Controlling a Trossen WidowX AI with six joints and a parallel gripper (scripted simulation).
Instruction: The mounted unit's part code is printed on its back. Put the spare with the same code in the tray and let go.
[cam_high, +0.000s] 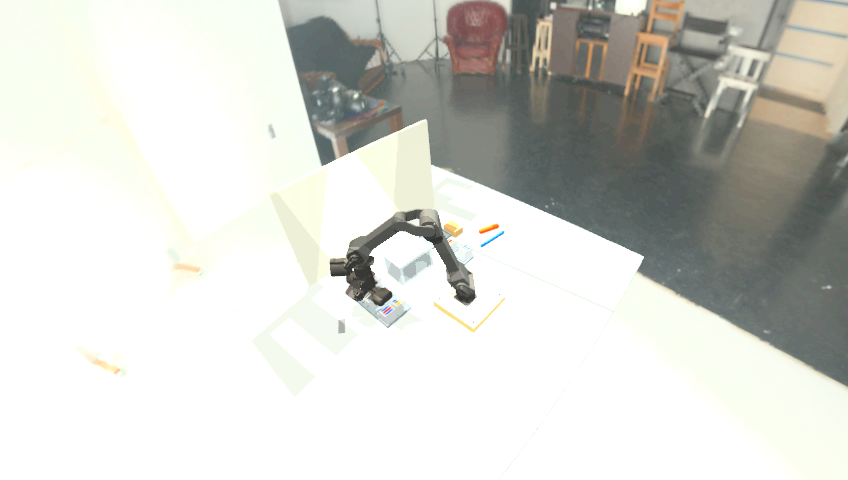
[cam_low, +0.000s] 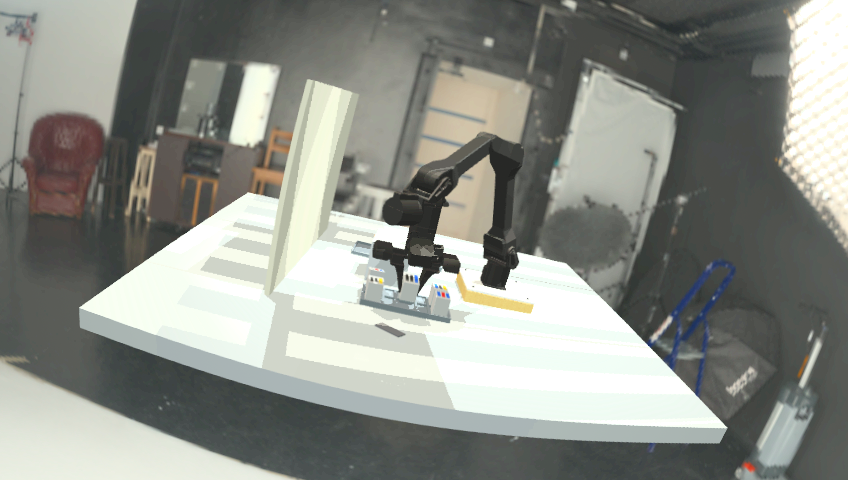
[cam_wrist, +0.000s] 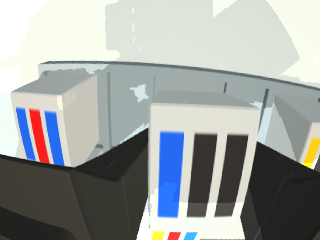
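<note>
My gripper (cam_low: 410, 290) (cam_wrist: 192, 137) is shut on the white block with one blue and two black stripes (cam_low: 408, 291) (cam_wrist: 205, 116). The block is upright and seems slightly raised over the grey rack (cam_low: 395, 307) (cam_wrist: 125, 97). A blue-red-blue striped block (cam_wrist: 80, 117) stands left of it in the wrist view, and a yellow-striped block (cam_wrist: 290, 125) right of it. A block with yellow, red and light-blue stripes (cam_wrist: 170, 236) shows at the bottom edge. The fingertips are hidden in the top view. The mounted unit and its code, and the tray, cannot be told apart for certain.
A light grey box (cam_high: 407, 261) stands beside the arm. A tall cream panel (cam_high: 371, 178) (cam_low: 312, 178) stands behind. The arm's base is on a yellow-edged board (cam_low: 499, 301). An orange block (cam_high: 453, 228), orange stick (cam_high: 489, 228) and blue stick (cam_high: 492, 238) lie farther off.
</note>
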